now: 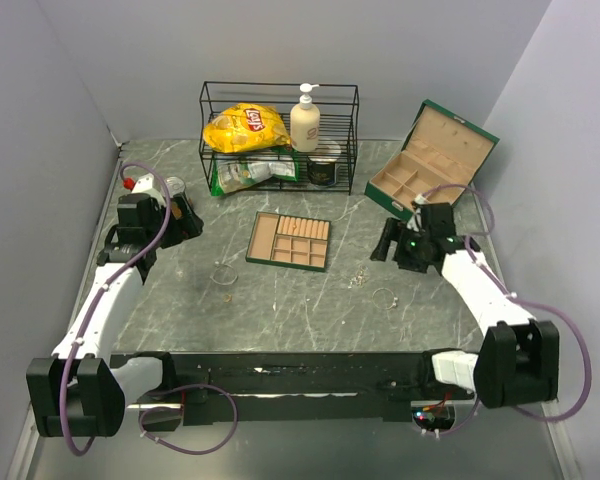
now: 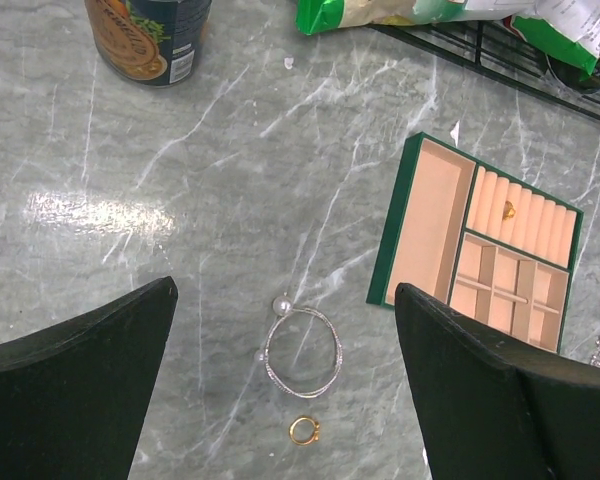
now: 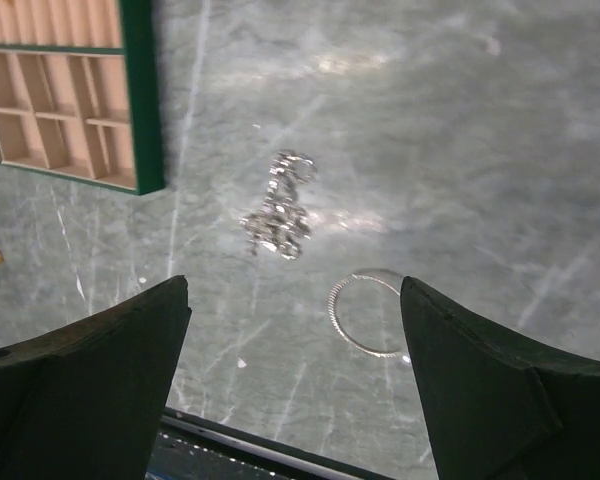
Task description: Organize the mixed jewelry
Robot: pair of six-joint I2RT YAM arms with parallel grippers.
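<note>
The mixed jewelry lies loose on the marble table. In the left wrist view a thin silver bangle with two pearls [image 2: 300,350] and a small gold ring [image 2: 304,431] lie below my left gripper [image 2: 285,288], which is open, empty and above them. In the right wrist view a crumpled pale chain [image 3: 278,215] and a silver wire hoop [image 3: 365,315] lie under my open, empty right gripper [image 3: 295,285]. From the top I see the bangle [image 1: 225,272], chain [image 1: 358,280] and hoop [image 1: 383,296], with the left gripper [image 1: 185,220] and right gripper [image 1: 385,245] on either side.
The flat tan divider tray [image 1: 255,238] sits mid-table, with a gold bit [image 2: 509,209] in its ring rolls. The green jewelry box [image 1: 480,130] stands open at the back right. A wire rack [image 1: 278,95] holds chips and a bottle; a can [image 2: 150,35] stands at the far left.
</note>
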